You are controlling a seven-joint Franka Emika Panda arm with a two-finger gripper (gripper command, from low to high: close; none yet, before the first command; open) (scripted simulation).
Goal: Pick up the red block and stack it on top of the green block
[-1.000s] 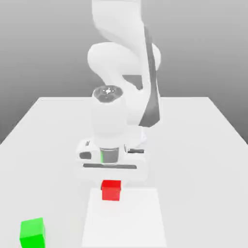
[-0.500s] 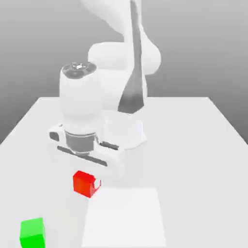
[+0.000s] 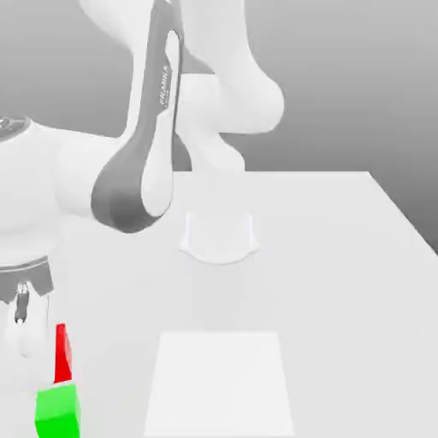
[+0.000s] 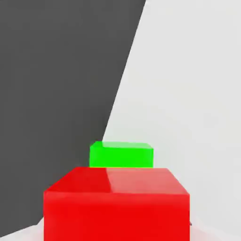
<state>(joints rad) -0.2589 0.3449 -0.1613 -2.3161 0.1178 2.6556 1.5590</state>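
Gripper (image 3: 53, 364) clenched on the red block (image 4: 116, 216), which hangs left and near in the exterior view; the green block (image 3: 58, 412) lies just nearer, so the coming move likely wants a small nearward shift, then down.

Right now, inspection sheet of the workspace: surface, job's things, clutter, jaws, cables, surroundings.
Surface: pale, smooth table; a lighter square patch lies on it.
Red block: held off the table, beside the green block in the exterior view, not stacked on it.
Green block: on the table, near its edge.
Clutter: nothing seen.
Gripper: jaws shut on the red block.
Cables: nothing seen.
Surroundings: plain grey backdrop behind the table; arm reaches toward the exterior view's left.
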